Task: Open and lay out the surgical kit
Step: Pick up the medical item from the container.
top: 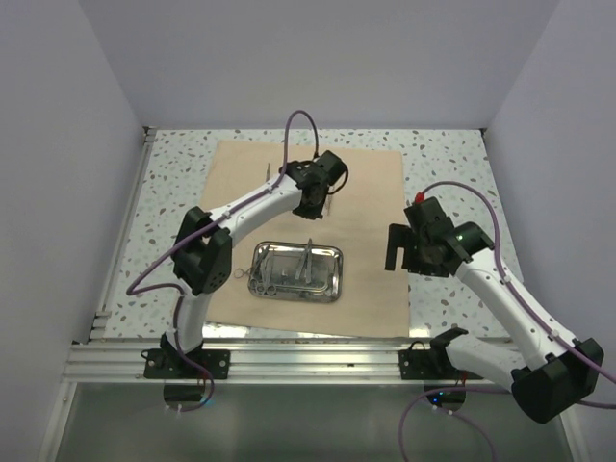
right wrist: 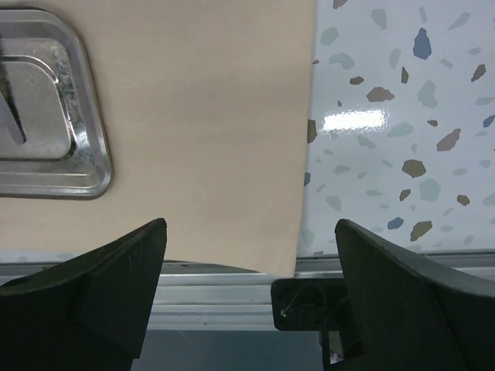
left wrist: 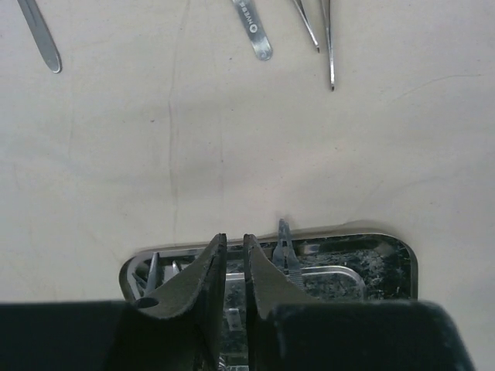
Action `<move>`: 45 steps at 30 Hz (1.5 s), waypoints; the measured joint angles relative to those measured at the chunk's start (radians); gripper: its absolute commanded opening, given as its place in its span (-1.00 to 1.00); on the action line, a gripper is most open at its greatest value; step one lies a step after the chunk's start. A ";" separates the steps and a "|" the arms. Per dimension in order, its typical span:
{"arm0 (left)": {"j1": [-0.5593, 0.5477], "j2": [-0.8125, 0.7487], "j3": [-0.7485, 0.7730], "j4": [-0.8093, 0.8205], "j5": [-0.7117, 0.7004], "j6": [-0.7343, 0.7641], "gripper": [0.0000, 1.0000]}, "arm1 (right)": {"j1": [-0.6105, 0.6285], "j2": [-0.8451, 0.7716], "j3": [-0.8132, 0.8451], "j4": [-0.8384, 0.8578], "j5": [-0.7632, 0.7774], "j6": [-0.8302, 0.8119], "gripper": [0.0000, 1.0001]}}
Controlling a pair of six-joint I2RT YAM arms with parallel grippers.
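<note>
The beige cloth wrap [top: 371, 192] lies spread flat on the table. On its near half sits the steel tray [top: 332, 274] with several thin silvery instruments [top: 289, 271] in it. My left gripper [top: 313, 204] hovers over the cloth just behind the tray, shut with nothing between its fingers [left wrist: 197, 274]. In the left wrist view the tray [left wrist: 390, 263] lies below my left gripper [left wrist: 233, 238], and three instruments [left wrist: 254, 31] rest on the cloth [left wrist: 232, 154] beyond. My right gripper [top: 395, 255] hangs open over the cloth's right edge [right wrist: 305, 154], empty [right wrist: 251, 224]; the tray's corner [right wrist: 89, 154] shows at its left.
The speckled tabletop [top: 452, 164] surrounds the cloth. An aluminium rail [top: 318, 361] runs along the near edge with both arm bases on it. White walls [top: 58, 144] close the sides and back.
</note>
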 measured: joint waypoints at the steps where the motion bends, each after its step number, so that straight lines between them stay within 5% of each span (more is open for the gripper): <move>1: 0.006 0.000 -0.002 0.000 0.004 0.004 -0.49 | 0.000 0.004 0.003 0.003 0.000 -0.001 0.89; 5: 0.022 -0.014 -0.079 0.026 0.046 0.007 -0.17 | 0.000 0.017 0.017 0.011 0.000 -0.002 0.89; 8: 0.022 -0.022 -0.154 0.051 0.097 0.005 -0.10 | 0.000 0.025 0.019 0.014 0.001 -0.002 0.89; 45: 0.050 -0.099 -0.475 0.316 0.315 -0.031 -0.49 | 0.000 0.087 0.065 0.005 0.006 -0.004 0.88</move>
